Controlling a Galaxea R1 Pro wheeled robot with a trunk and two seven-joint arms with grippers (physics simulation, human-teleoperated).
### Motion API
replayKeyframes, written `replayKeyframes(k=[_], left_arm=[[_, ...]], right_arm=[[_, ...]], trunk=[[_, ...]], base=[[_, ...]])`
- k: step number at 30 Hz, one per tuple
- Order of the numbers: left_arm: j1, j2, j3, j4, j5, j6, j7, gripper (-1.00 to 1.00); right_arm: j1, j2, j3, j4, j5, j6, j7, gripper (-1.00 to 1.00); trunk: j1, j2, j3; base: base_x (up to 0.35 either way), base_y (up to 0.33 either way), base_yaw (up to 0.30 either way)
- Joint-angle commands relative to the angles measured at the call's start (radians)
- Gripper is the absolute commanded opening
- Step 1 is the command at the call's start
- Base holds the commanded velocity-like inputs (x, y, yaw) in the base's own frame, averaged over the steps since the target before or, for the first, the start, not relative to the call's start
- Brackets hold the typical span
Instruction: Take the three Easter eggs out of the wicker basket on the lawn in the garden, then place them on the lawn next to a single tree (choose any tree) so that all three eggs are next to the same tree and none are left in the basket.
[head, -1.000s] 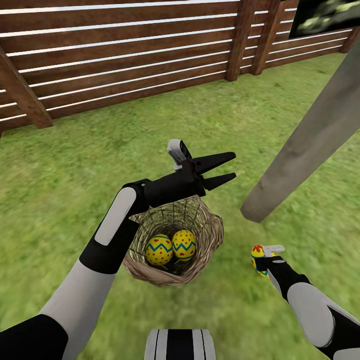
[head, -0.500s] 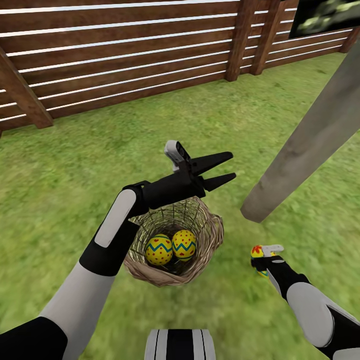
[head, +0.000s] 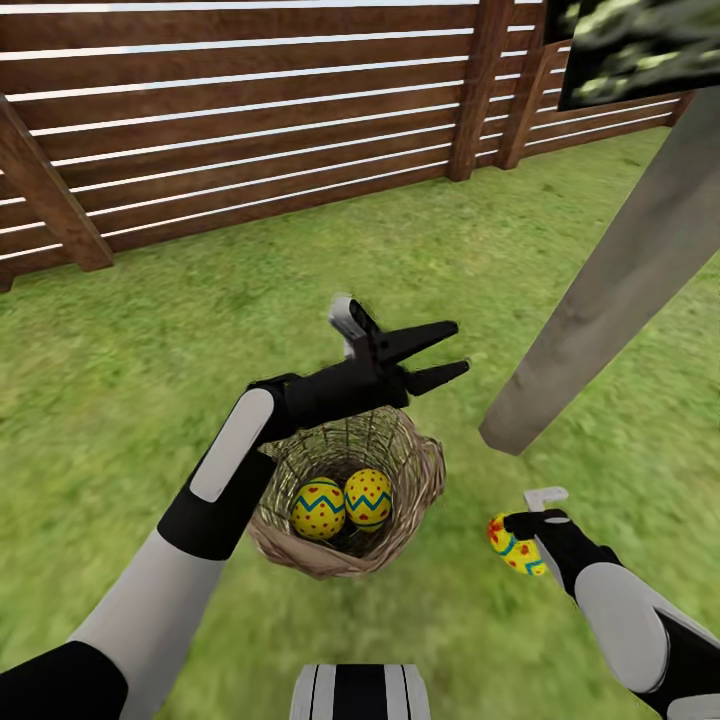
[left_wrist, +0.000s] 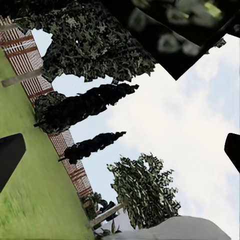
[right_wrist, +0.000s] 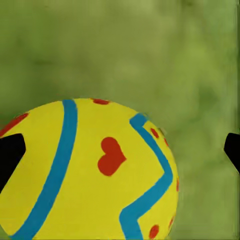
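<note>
Beside the foot of the grey tree trunk (head: 610, 300), the right gripper (head: 522, 540) has let go of one Easter egg (head: 513, 545) low over the lawn (head: 150, 330). Its fingers are sitting at either side of the egg in the right wrist view, where the egg (right_wrist: 90, 175) is showing a blue zigzag band and a red heart mark with grass behind it; the claw is judged to have released the egg, since the fingers are wide apart. Whether the egg is touching the grass cannot be told. The placing is judged deliberate: this spot lies near the trunk, as the task requires.

Two eggs, both banded (head: 318, 508) and dotted (head: 368, 498), are lying side by side in the wicker basket (head: 425, 480), which is standing on the grass, apart from the trunk.

The left gripper (head: 445, 352) is hovering above the basket's far rim with its jaws apart and nothing between them, pointing towards the tree trunk. It is judged to be waiting clear of the basket mouth, so two eggs are remaining to be moved
</note>
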Motion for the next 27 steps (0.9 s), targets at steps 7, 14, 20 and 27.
replayKeyframes(k=[7, 14, 20, 27], left_arm=[[0.039, 0.039, -0.039, 0.009, -0.02, -0.002, -0.004, 1.0], [0.086, 0.041, -0.139, 0.005, -0.02, -0.001, -0.005, 1.0], [0.086, 0.043, -0.135, 0.001, -0.02, 0.001, -0.007, 1.0], [0.084, 0.044, -0.132, -0.003, -0.021, 0.003, -0.007, 1.0]], right_arm=[[-0.001, -0.002, 0.003, 0.011, 0.006, 0.0, -0.032, 1.0], [-0.001, -0.002, 0.003, 0.01, 0.005, 0.001, -0.031, 1.0], [0.001, -0.002, 0.003, 0.01, 0.004, 0.004, -0.03, 1.0], [0.004, -0.004, 0.003, 0.009, -0.001, 0.003, -0.029, 1.0]], trunk=[[0.0, 0.0, -0.001], [0.0, 0.0, -0.001], [-0.002, 0.001, 0.019], [-0.006, 0.003, 0.046]], base=[[0.0, 0.0, 0.0], [0.0, 0.0, 0.0], [0.0, 0.0, 0.0], [-0.075, 0.0, 0.0]])
